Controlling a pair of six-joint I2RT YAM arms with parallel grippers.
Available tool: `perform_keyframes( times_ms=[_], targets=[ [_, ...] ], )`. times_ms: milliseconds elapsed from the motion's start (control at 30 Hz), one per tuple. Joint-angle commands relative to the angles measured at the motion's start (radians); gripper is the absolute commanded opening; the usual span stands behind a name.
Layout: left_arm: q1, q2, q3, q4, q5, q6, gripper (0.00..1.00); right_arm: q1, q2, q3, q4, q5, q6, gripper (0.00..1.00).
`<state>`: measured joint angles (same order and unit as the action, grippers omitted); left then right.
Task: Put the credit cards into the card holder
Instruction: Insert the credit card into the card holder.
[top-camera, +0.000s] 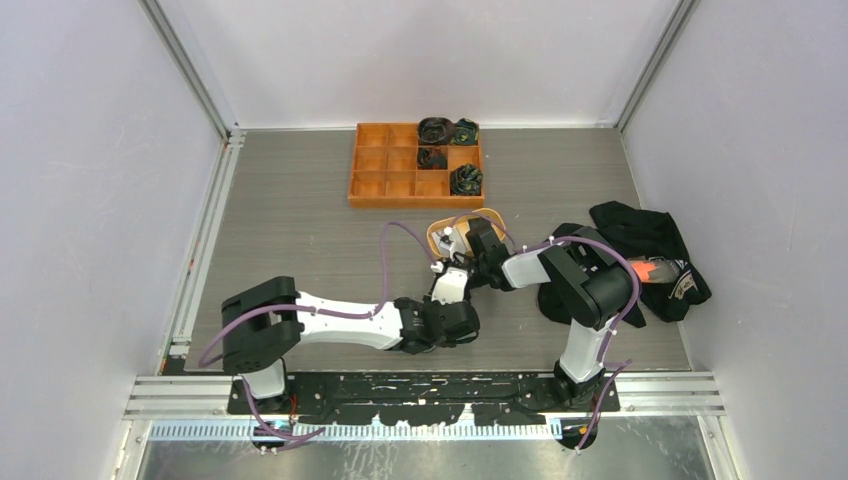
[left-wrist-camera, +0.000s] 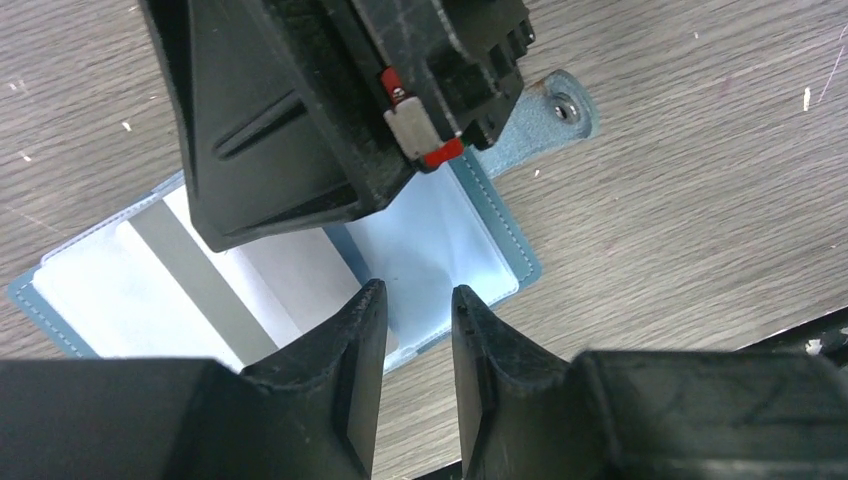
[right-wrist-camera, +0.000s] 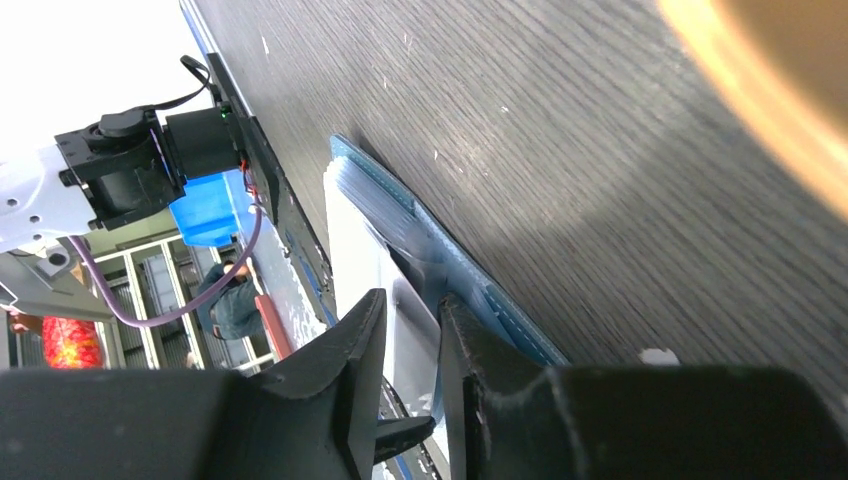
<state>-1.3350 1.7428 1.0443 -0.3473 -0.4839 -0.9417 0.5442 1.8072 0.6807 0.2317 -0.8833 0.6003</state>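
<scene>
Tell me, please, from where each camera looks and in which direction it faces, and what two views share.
Top external: high behind the bases, looking down on the table; left arm and right arm show whole.
Left wrist: on the left arm, facing down at the open card holder; left gripper fingers at the bottom.
Right wrist: low, looking along the table; right gripper fingers at the bottom.
Shared: both wrist views show the card holder.
</scene>
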Motion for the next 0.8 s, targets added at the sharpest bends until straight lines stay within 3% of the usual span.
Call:
perform_keyframes(
  times_ms=[0,333,567,667,767],
  targets=[
    [0.003,-0.075,-0.029,0.002,-0.06,0.013,0.33,0.006,0.0,0.025,-0.041,0.011,-0.034,0.33],
    [0.003,-0.163,-0.098,0.038,-0.069,0.017,0.35,0.006,-0.037,0.045,-0.087,0.009,-0.073,0.39],
    [0.002,-0.328,-0.297,0.407,0.086,0.13,0.36,0.006,-0.061,0.063,-0.137,0.023,-0.113,0.4],
    [0.008,-0.342,-0.319,0.469,0.095,0.133,0.33,0.008,-0.054,0.068,-0.142,0.026,-0.115,0.4],
    [0.013,-0.307,-0.278,0.443,0.094,0.137,0.23,0.01,-0.054,0.069,-0.147,0.027,-0.117,0.4]
  ],
)
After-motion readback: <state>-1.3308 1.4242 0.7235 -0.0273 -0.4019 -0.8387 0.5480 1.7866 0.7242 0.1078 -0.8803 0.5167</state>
